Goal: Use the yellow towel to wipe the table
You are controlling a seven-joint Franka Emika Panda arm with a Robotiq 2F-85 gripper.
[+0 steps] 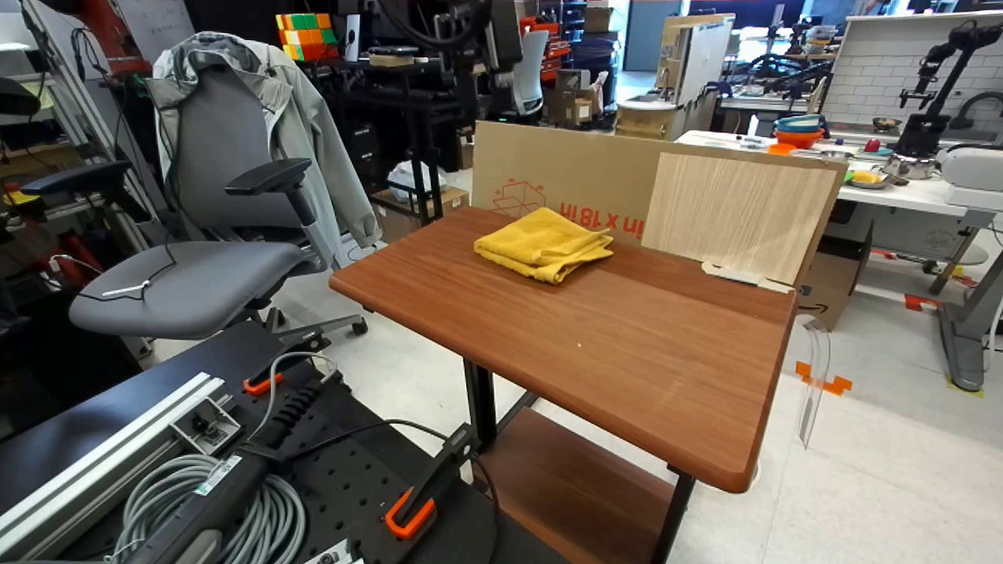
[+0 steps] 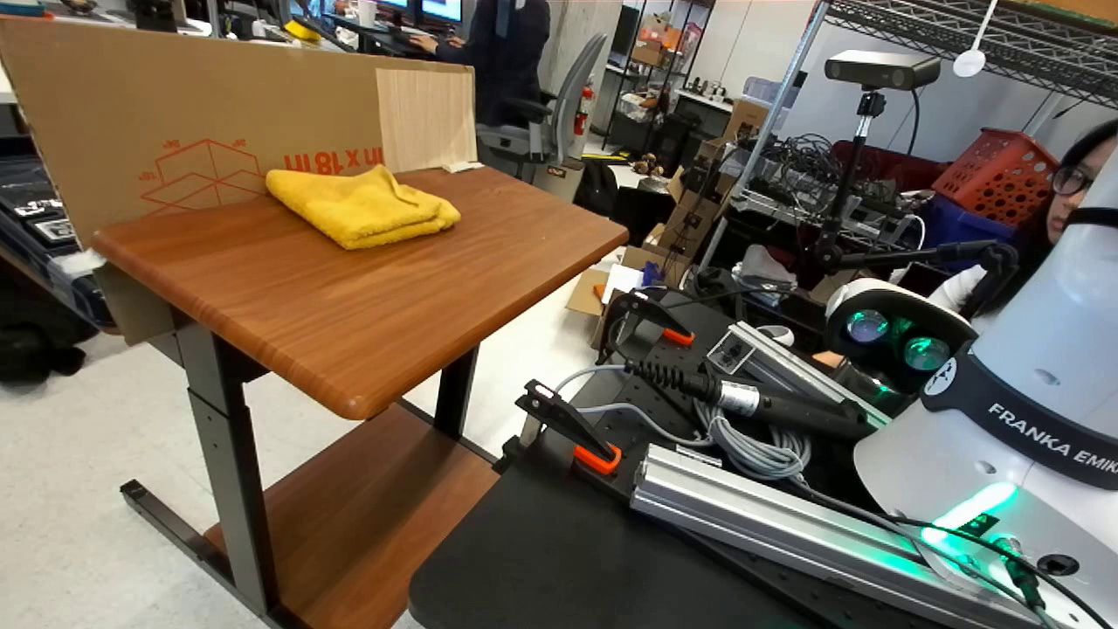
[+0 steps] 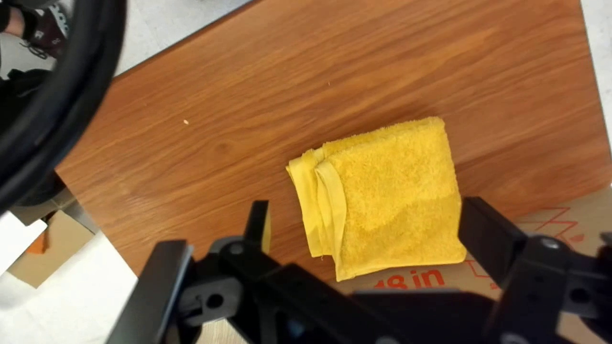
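The yellow towel lies folded on the brown wooden table, and it shows in both exterior views (image 1: 544, 243) (image 2: 362, 208). The table also shows in both exterior views (image 1: 627, 345) (image 2: 288, 288). In the wrist view the towel (image 3: 397, 191) lies on the table top (image 3: 215, 134), with its hemmed edges to the left. My gripper (image 3: 366, 203) is open above the towel, its fingers wide apart. Nothing is held between them. In the exterior views I cannot make out the fingers.
A cardboard sheet (image 1: 564, 168) stands upright along one table edge, with a light wood panel (image 1: 729, 211) against it. A small pale speck (image 3: 186, 122) lies on the table. A black robot bench (image 2: 559, 542) with orange clamps, cable and an aluminium rail stands beside it. A grey chair (image 1: 196, 274) is nearby.
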